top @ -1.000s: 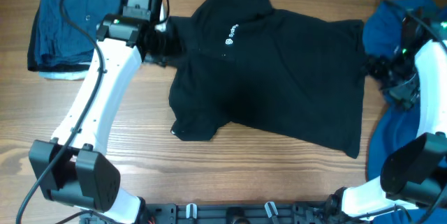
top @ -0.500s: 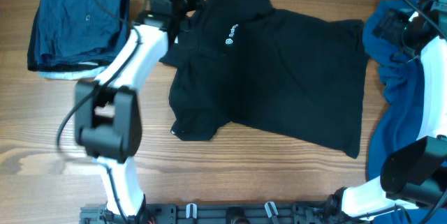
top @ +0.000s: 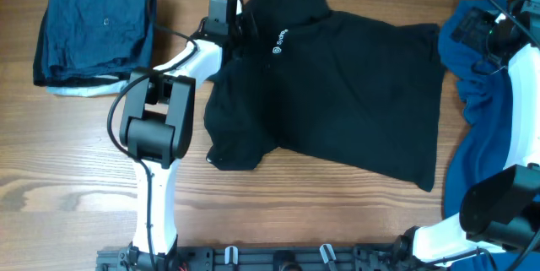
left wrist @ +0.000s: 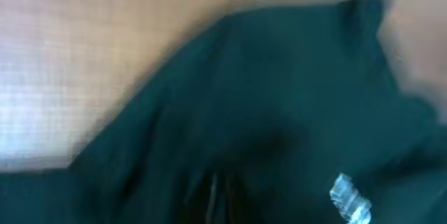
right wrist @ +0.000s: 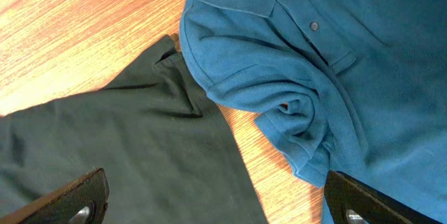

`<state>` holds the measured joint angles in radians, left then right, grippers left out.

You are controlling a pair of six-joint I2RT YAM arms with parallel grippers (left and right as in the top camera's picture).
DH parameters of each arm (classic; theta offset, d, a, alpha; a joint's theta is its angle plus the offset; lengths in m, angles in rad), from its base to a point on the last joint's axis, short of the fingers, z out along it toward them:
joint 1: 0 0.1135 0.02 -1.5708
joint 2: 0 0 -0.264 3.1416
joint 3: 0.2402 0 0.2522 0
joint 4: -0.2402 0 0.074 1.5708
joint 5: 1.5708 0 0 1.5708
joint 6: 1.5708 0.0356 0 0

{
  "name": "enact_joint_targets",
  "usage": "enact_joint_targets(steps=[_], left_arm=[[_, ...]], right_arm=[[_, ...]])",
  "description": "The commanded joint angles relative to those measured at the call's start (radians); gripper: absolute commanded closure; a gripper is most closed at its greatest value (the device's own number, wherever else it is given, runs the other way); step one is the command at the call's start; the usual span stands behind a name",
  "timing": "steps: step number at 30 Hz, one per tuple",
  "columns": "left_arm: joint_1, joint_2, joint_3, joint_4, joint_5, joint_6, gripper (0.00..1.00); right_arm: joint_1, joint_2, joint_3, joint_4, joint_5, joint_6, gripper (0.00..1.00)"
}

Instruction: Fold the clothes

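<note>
The black polo [top: 337,94] lies spread across the middle of the table, collar at the left side and white chest logo [top: 280,41] near its left shoulder. My left gripper [top: 239,19] is at that shoulder, by the collar. In the blurred left wrist view its fingers [left wrist: 220,196] sit close together against the black fabric [left wrist: 279,77], with the logo [left wrist: 349,199] beside them. My right gripper [top: 474,33] is open and empty above the polo's right edge [right wrist: 126,140], with its fingers [right wrist: 216,203] wide apart. A bright blue shirt [top: 481,136] lies crumpled just beside it [right wrist: 335,63].
A folded navy garment [top: 93,26] lies at the far left on something pale [top: 76,91]. The blue shirt runs down the right edge of the table. Bare wood [top: 295,212] shows along the near side. The left arm's base stands at the near left [top: 152,237].
My left gripper has swung from the polo's left edge up and rightward to the shoulder by the collar. The sleeve still sticks out to the left. The right gripper lifted slightly.
</note>
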<state>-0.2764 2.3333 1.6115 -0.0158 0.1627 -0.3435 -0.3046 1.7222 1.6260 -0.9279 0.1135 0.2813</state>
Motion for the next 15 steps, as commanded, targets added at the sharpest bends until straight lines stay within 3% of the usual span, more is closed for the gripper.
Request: enact_joint_targets(steps=[1, 3, 5, 15], left_arm=[[-0.018, 0.011, 0.202, -0.241, 0.029, 0.131, 0.96], [-0.017, 0.011, 0.392, -0.443, 0.031, 0.131, 0.96], [-0.019, 0.012, 0.525, -0.541, 0.031, 0.132, 0.96], [-0.051, 0.164, 0.576, -0.454, -0.003, 0.236, 0.96]], right_arm=[[-0.002, 0.009, 0.016, 0.003, 0.018, -0.019, 0.0], [-0.002, 0.009, 0.016, 0.003, 0.018, -0.019, 0.0], [-0.002, 0.009, 0.016, 0.004, 0.018, -0.019, 0.0], [-0.002, 0.009, 0.016, 0.003, 0.018, -0.019, 0.0]])
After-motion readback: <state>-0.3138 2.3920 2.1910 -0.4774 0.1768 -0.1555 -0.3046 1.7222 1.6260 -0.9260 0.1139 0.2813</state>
